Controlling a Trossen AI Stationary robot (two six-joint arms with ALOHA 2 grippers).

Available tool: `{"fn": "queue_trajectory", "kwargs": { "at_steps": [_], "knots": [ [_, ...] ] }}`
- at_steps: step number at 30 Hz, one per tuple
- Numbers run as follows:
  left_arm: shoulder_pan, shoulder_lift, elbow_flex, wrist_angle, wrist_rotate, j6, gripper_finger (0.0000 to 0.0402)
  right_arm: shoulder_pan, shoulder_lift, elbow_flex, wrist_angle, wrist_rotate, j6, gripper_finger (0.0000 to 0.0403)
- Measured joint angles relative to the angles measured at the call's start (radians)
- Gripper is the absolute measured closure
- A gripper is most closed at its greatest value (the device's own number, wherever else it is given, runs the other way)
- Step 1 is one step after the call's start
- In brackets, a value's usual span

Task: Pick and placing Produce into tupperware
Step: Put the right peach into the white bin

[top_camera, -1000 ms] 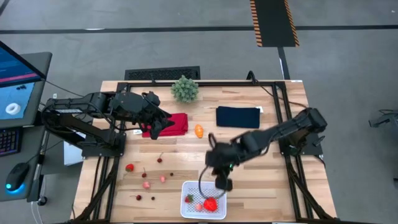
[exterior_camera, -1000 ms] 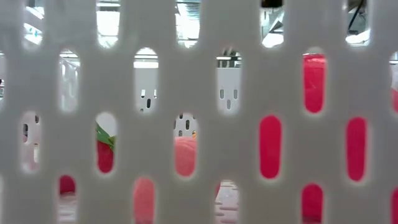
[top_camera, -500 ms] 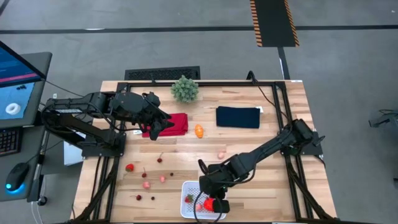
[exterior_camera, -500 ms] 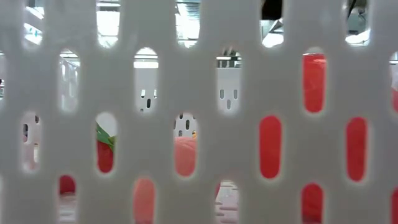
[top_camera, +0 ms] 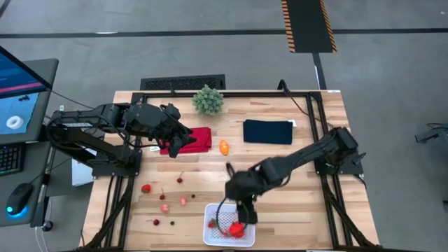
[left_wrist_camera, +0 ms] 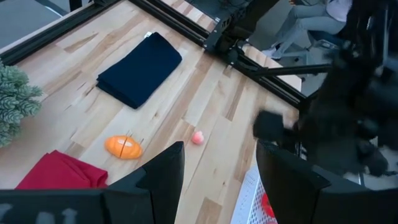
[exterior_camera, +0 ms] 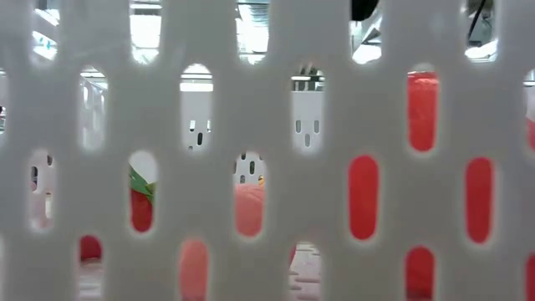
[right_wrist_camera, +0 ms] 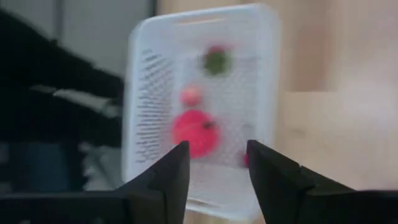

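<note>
Where the table is seen from above, the right gripper (top_camera: 243,214) is held over the white tupperware (top_camera: 212,236) at the near edge; a red pepper-like piece (top_camera: 237,229) lies inside. Strawberries and cherries (top_camera: 164,197) are scattered left of it. Through the right wrist, open, empty fingers (right_wrist_camera: 171,177) are shown. By the red cloth (top_camera: 198,138), the left gripper (left_wrist_camera: 214,180) is parted, empty.

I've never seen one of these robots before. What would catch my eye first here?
Probably the right gripper, fingers open, poised just above the white tupperware at the table's near edge, where a big red pepper-like piece already lies. Next, the small toy fruits strewn over the wood to the container's left. The left gripper waits over a red cloth farther back.
</note>
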State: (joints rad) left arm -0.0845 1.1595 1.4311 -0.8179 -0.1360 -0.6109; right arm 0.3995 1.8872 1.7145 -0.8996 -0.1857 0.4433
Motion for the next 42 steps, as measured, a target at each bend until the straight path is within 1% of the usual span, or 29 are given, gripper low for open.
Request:
{"fn": "queue_trajectory", "kwargs": {
  "at_steps": [4, 9, 12, 15, 17, 19, 20, 21, 24, 26, 29, 32, 34, 36, 41, 42],
  "knots": [
    [0.0, 0.0, 0.0, 0.004, -0.008, -0.001, 0.0212, -0.075, -0.052, -0.001, -0.113, 0.087, -0.004, 0.0208],
    [0.0, 0.003, 0.0, 0.007, -0.013, -0.013, 0.0212, -0.177, -0.087, 0.0, -0.179, 0.094, 0.084, 0.0197],
    [0.0, 0.006, 0.0, 0.006, -0.02, -0.013, 0.0212, -0.216, -0.085, -0.001, -0.174, 0.093, 0.161, 0.018],
    [0.0, 0.005, 0.0, 0.005, -0.015, -0.021, 0.0212, -0.248, -0.061, 0.001, -0.187, 0.1, 0.259, 0.0155],
    [0.0, 0.005, 0.0, 0.005, -0.008, -0.022, 0.0212, -0.271, -0.035, -0.002, -0.231, 0.111, 0.32, 0.014],
    [0.0, 0.005, 0.0, 0.005, -0.008, -0.024, 0.0212, -0.294, -0.008, -0.001, -0.249, 0.102, 0.422, 0.013],
    [0.0, 0.005, 0.0, 0.005, -0.005, -0.029, 0.0212, -0.303, 0.009, -0.001, -0.286, 0.092, 0.465, 0.0127],
    [0.0, 0.005, 0.0, 0.006, -0.003, -0.037, 0.0212, -0.31, 0.029, -0.001, -0.305, 0.082, 0.485, 0.0125],
    [0.0, 0.005, 0.0, 0.006, -0.002, -0.039, 0.0212, -0.317, 0.079, -0.002, -0.33, 0.053, 0.506, 0.0122],
    [0.0, 0.005, 0.0, 0.006, -0.002, -0.039, 0.0212, -0.315, 0.099, -0.001, -0.303, 0.01, 0.51, 0.0121],
    [0.0, 0.005, 0.0, 0.008, -0.002, -0.04, 0.0212, -0.313, 0.132, -0.001, -0.313, 0.003, 0.49, 0.0121],
    [0.0, 0.005, 0.0, 0.007, -0.002, -0.04, 0.0212, -0.315, 0.134, -0.002, -0.348, 0.007, 0.466, 0.0121],
    [0.0, 0.005, 0.0, 0.005, -0.002, -0.039, 0.0212, -0.316, 0.147, 0.001, -0.339, 0.015, 0.457, 0.0121],
    [0.0, 0.005, 0.0, 0.006, -0.002, -0.039, 0.0212, -0.315, 0.153, -0.004, -0.395, 0.028, 0.454, 0.0121],
    [0.0, 0.005, 0.0, 0.005, -0.002, -0.037, 0.0212, -0.315, 0.195, -0.007, -0.446, -0.012, 0.419, 0.0119],
    [0.0, 0.005, 0.0, 0.005, -0.002, -0.037, 0.0212, -0.311, 0.203, -0.004, -0.412, -0.028, 0.417, 0.0119]
  ]
}}
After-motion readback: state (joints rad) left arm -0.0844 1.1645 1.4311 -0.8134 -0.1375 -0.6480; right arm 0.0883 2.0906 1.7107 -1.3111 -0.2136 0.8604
